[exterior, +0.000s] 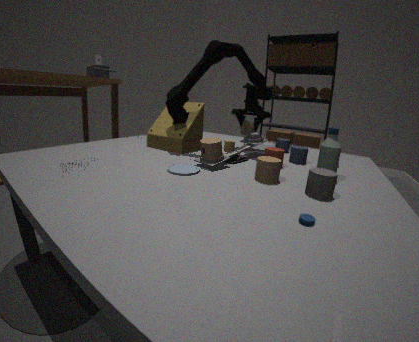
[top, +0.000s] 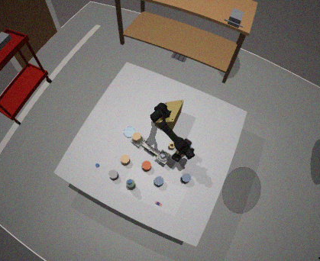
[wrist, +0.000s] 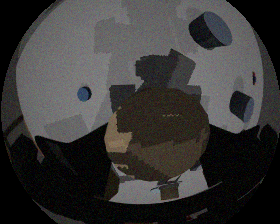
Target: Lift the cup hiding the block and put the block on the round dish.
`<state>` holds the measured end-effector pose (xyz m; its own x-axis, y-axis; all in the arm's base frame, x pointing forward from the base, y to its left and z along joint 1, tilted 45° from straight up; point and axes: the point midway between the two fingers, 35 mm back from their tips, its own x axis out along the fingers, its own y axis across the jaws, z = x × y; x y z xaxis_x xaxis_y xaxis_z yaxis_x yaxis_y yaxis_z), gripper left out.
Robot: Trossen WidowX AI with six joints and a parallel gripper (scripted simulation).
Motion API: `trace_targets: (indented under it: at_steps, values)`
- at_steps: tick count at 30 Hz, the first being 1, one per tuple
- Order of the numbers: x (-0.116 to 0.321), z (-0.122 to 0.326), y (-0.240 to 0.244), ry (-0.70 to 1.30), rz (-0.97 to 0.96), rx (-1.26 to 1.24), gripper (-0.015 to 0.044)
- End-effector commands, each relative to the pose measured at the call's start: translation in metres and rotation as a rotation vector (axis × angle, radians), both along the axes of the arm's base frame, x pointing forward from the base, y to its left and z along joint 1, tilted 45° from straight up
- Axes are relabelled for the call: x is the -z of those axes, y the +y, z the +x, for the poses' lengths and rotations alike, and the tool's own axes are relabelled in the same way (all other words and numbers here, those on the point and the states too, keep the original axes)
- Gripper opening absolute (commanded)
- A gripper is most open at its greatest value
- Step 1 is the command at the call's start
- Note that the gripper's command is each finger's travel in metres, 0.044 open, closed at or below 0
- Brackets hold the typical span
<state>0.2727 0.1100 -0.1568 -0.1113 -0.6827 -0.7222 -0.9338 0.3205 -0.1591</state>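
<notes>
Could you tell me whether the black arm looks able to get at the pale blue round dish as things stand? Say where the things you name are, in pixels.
Probably yes: the pale blue round dish [top: 129, 131] [exterior: 183, 169] lies uncovered, though the tan cup [top: 137, 136] [exterior: 211, 151] stands close beside it.

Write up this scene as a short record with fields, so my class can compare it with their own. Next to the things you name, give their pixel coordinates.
jaws: shut on a tan cup [exterior: 247, 127] [wrist: 162, 135], held up off the table
other cup: upright on the dish-side end of the balance [top: 150, 148] [exterior: 239, 152]
round dish [top: 129, 131] [exterior: 183, 169]: pale blue, beside the balance, no cup above it
block: not on the dish; its location is not clear
green bottle [top: 130, 184] [exterior: 329, 155]: upright beside a grey cylinder [top: 113, 174] [exterior: 321, 184]
</notes>
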Motion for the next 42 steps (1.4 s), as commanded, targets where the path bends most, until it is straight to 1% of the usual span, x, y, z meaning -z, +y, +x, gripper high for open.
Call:
trace_targets:
  at_steps: [1, 8, 15, 33, 42]
  values:
    - [0.025, -0.02, 0.003, -0.01, -0.004, 0.004, 0.0]
    - [0.028, -0.02, 0.0, -0.01, -0.004, 0.004, 0.0]
    - [0.053, -0.024, -0.024, -0.01, -0.006, 0.004, 0.0]
    - [0.068, -0.026, -0.039, -0.011, -0.007, 0.004, 0.0]
    - [0.064, -0.026, -0.034, -0.009, -0.005, 0.008, 0.0236]
